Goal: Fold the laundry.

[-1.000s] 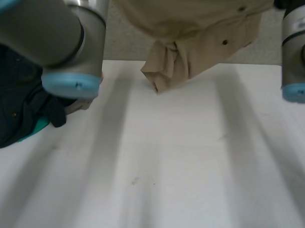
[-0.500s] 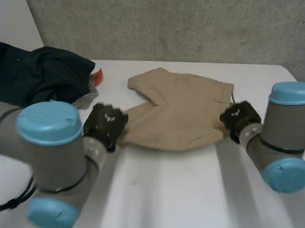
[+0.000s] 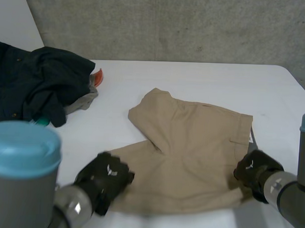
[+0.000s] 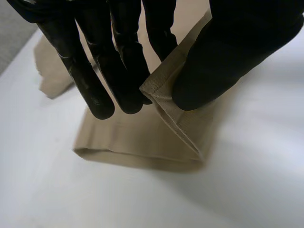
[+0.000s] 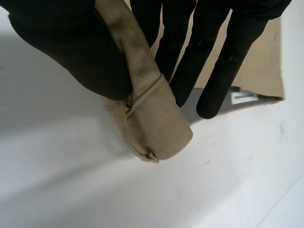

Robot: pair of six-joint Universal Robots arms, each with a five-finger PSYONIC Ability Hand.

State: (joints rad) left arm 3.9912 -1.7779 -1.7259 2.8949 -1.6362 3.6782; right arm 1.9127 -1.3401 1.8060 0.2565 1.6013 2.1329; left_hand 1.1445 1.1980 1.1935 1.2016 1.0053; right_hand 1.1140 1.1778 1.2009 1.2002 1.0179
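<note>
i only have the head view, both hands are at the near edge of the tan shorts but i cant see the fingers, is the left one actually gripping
Observer: Yes. In the left wrist view, the left hand pinches a hemmed corner of the tan shorts between its thumb and fingers.
Operator: ok and the right
Observer: In the right wrist view, the right hand pinches a rolled bit of the shorts' edge between its thumb and fingers.
Operator: which end of the shorts is that
Observer: Probably the waist. A white label on a grey inner layer shows just past its fingertips.
</note>
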